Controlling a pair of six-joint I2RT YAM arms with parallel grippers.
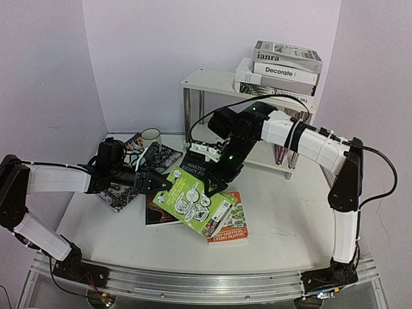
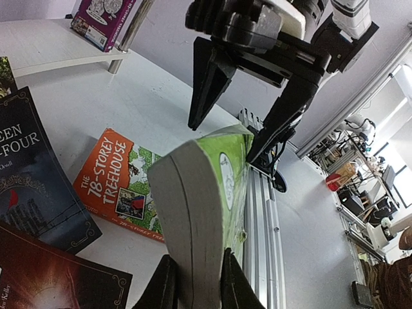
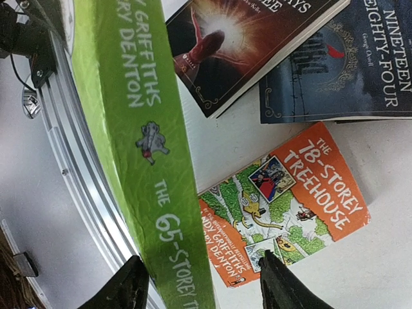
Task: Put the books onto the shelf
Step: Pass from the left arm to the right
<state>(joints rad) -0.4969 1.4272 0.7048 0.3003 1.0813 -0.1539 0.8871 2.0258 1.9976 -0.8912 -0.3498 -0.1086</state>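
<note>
Pinched at its pale, fibrous page edge by the left fingers (image 2: 164, 290), the thick glossy green paperback (image 2: 193, 212) hangs tilted above the white worktop (image 1: 283, 212), with the white two-tier shelf (image 1: 212, 80) on chrome legs at one o'clock from it. Black right fingers (image 2: 207, 80) stand wide astride its far end, not yet clamping. Slick cover and soft, bendy block could slip or sag if the left lets go early, dropping it onto the orange paperback (image 1: 233, 225) lying flat below.

One green book (image 1: 193, 201), one orange book (image 1: 233, 225), one purple book (image 2: 103, 19), one mug (image 1: 150, 135), one shelf (image 1: 209, 80).
</note>
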